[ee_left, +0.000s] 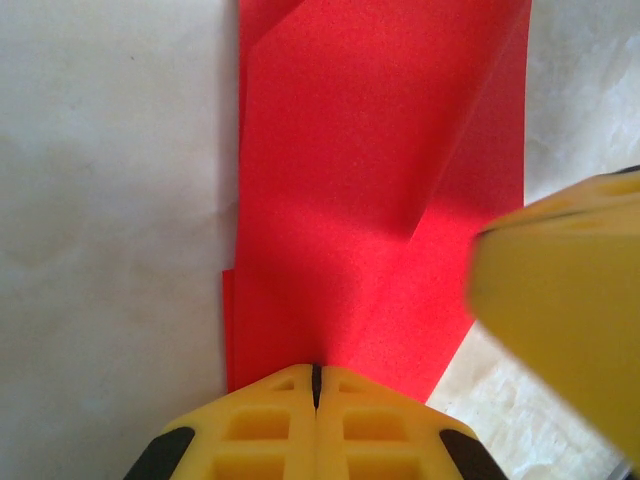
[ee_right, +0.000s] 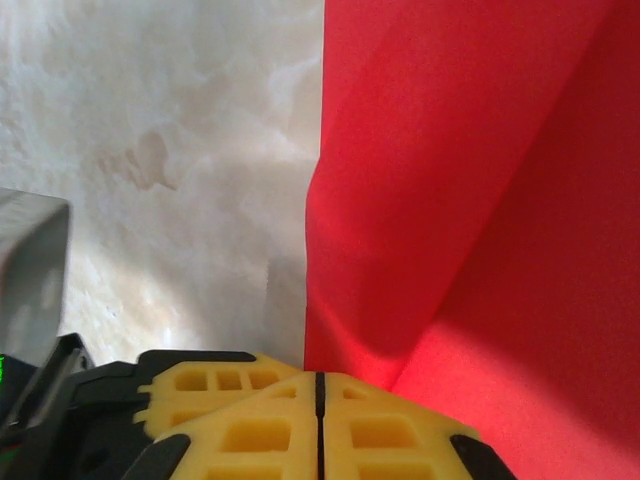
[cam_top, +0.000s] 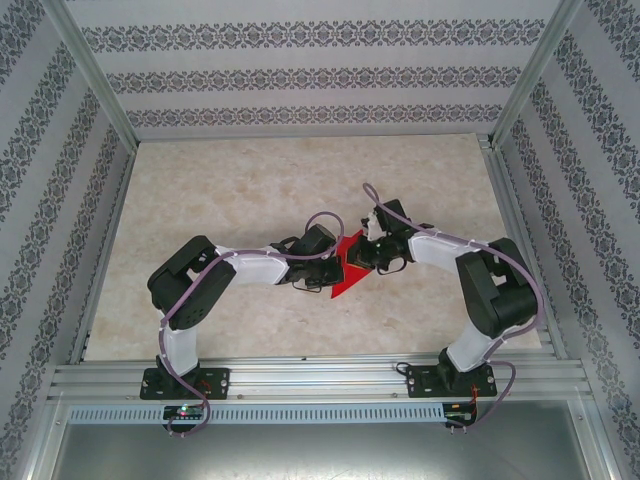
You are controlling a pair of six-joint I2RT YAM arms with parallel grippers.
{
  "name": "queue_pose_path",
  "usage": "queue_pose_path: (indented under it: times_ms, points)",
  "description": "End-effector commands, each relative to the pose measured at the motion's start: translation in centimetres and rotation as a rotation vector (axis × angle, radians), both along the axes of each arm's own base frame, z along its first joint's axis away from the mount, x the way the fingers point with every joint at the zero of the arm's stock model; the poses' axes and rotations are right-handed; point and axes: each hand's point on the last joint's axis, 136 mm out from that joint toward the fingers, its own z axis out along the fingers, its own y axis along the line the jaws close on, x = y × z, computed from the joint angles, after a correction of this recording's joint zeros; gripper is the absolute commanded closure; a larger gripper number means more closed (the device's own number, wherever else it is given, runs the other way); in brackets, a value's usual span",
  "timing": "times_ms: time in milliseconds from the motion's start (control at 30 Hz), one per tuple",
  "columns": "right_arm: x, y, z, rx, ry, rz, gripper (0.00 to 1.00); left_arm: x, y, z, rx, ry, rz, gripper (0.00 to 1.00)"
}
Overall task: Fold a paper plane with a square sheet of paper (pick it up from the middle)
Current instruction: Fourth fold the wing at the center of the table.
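Observation:
The square sheet of paper is bright red and folded into a pointed shape, its tip toward the near edge. It lies on the table under both grippers at mid-table. My left gripper is shut on its left edge; in the left wrist view the paper runs out from the shut jaws with a diagonal crease. My right gripper is shut above the right side; in the right wrist view the paper lies beyond the shut jaws, bent along a fold. A paper plane is being folded.
The marble-patterned table is fenced by an aluminium frame and patterned walls. A finger of the right gripper crowds the left wrist view, so the two grippers are almost touching. Both arms reach inward from the near edge.

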Motion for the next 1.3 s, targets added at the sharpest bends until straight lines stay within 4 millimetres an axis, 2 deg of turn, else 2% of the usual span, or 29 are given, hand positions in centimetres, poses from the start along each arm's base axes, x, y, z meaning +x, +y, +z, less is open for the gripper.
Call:
queue_pose_path:
  times_ms: [0,167,333,567,767,867,967,1100,1167,1267]
  points:
    - [-0.2,0.9,-0.6,0.039,-0.016,0.054,0.94,-3.1,4.0,-5.1,0.188,0.146,0.004,1.0]
    - [-0.4,1.1,-1.9,0.024,0.014,0.078,0.95,-3.2,4.0,-5.2,0.192,0.151,-0.001,1.0]
    - [0.3,-0.2,-3.6,-0.019,0.035,0.055,0.96,-3.6,4.4,-5.3,0.209,0.165,-0.003,1.0]
    - [4.3,-3.7,-4.3,-0.034,0.041,-0.029,0.96,-4.8,5.8,-6.0,0.254,0.192,-0.021,1.0]
    - [8.2,-6.2,-3.1,-0.03,0.003,-0.114,0.95,-5.6,6.5,-6.5,0.279,0.207,-0.031,1.0]
    - [9.3,-6.6,-2.0,-0.003,-0.027,-0.125,0.95,-5.5,7.0,-6.3,0.298,0.199,-0.04,1.0]
    - [8.9,-5.4,0.7,0.069,-0.084,-0.109,0.95,-5.5,7.5,-5.8,0.308,0.186,-0.05,1.0]
    - [7.0,-3.8,4.0,0.116,-0.168,-0.09,0.93,-5.5,8.6,-5.0,0.315,0.16,-0.07,1.0]
    - [5.5,-2.5,4.3,0.106,-0.175,-0.068,0.93,-5.5,8.9,-4.5,0.313,0.146,-0.087,1.0]
    - [3.4,-0.2,3.7,0.08,-0.163,-0.018,0.93,-5.4,9.6,-3.9,0.311,0.129,-0.098,1.0]
